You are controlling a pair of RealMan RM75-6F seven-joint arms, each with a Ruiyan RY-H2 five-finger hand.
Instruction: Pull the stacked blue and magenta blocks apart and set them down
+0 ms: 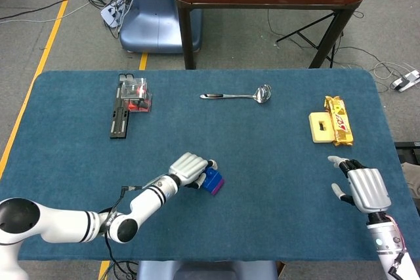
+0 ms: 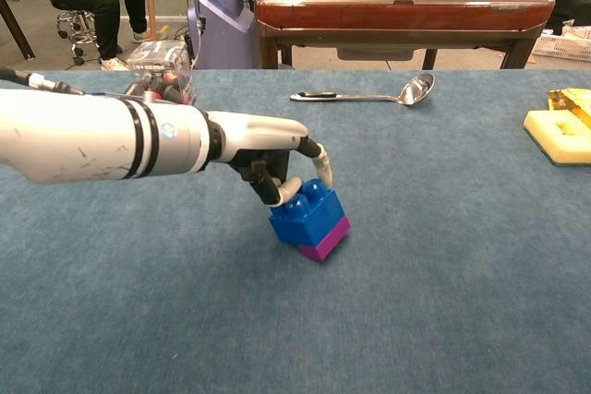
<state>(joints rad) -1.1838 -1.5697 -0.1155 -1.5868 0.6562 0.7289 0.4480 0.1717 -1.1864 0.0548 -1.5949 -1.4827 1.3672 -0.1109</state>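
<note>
**Blocks still joined; separation not yet begun**

The bench (image 1: 79,136) carries the stacked pair near its front middle, tilted, the blue block (image 2: 305,214) on top and the magenta block (image 2: 328,239) beneath, still pressed together. The left hand (image 2: 277,159) reaches in from the left and its fingertips (image 2: 322,173) curl down onto the studded top of the blue block; whether this is a firm pinch or only a touch I cannot tell. The right hand (image 1: 364,187) hovers well apart at the right edge, fingers spread and holding nothing. By my judgement, everything remains: securing both blocks, pulling them apart, and setting each down.
</note>
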